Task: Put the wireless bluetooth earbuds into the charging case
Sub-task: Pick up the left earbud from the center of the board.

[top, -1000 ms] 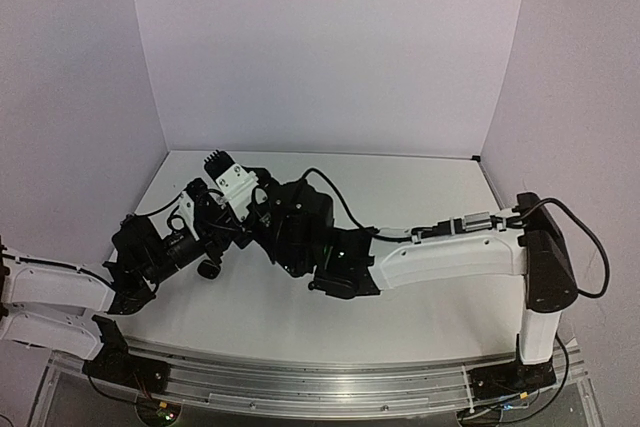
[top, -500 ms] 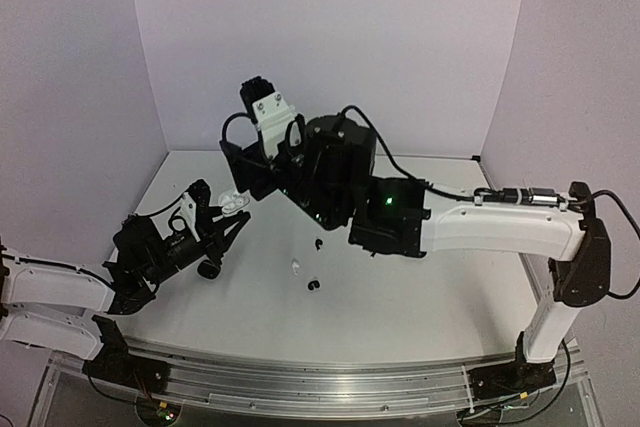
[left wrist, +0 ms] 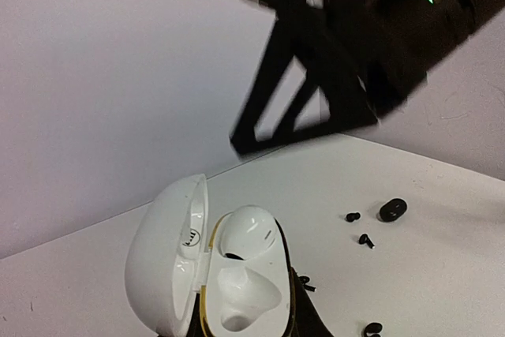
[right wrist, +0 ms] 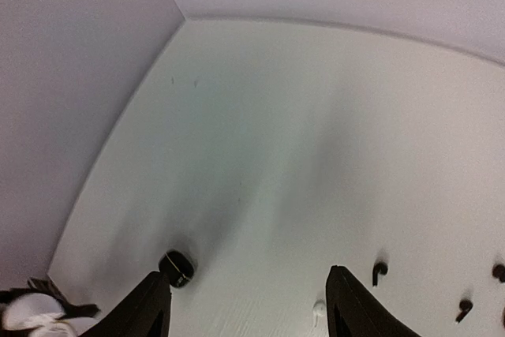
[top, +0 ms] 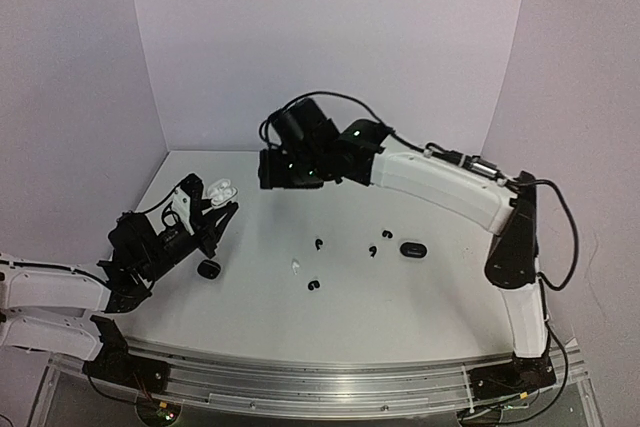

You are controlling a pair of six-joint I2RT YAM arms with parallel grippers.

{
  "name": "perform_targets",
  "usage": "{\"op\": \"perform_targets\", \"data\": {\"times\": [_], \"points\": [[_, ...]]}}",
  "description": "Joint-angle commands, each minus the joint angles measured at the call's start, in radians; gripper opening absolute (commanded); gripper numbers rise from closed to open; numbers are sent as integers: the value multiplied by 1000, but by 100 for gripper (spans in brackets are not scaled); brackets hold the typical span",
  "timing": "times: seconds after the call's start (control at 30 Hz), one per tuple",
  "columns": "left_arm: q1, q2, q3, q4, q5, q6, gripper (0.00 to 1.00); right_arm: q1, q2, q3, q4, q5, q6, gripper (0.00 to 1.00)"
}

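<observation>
My left gripper point(top: 214, 203) is shut on an open white charging case point(top: 224, 188), held well above the table at the left. In the left wrist view its lid point(left wrist: 162, 258) folds left; one white earbud point(left wrist: 251, 233) sits in the far socket and the near socket point(left wrist: 237, 305) is hollow. Loose on the table lie a white earbud point(top: 297, 267) and black earbuds point(top: 318, 244) point(top: 314, 285) point(top: 373, 250). My right gripper point(top: 270, 169) hangs high over the back of the table, open with nothing in it point(right wrist: 248, 309), well away from the case.
A shut black case point(top: 413, 249) lies right of the loose buds. Another small black case point(top: 208, 269) sits beside the left arm, also seen near my right gripper's left finger point(right wrist: 177, 267). Pale walls close the table at back and sides.
The right arm has moved away from the left gripper's case and swung back to the right, uncovering the buds on the table. The left gripper has kept its hold and shifted slightly.
</observation>
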Motion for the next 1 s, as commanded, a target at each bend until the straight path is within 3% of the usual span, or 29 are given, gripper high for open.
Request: {"op": "perform_targets", "data": {"times": [0.0, 0.17, 0.27, 0.63, 0.8, 0.97], "points": [[25, -27, 10, -6, -32, 19, 0, 5, 173, 56, -269, -160, 148, 67], [33, -34, 9, -15, -19, 12, 0, 4, 325, 137, -291, -192, 199, 58], [35, -37, 8, -16, -6, 7, 0, 4, 386, 172, -300, -181, 229, 61], [42, -32, 7, -20, 10, -6, 0, 5, 418, 169, -300, -102, 228, 58], [47, -27, 7, -19, 14, -9, 0, 8, 465, 210, -280, -166, 113, 57], [49, -28, 7, -20, 20, -11, 0, 5, 445, 170, -239, -147, -119, 56]]}}
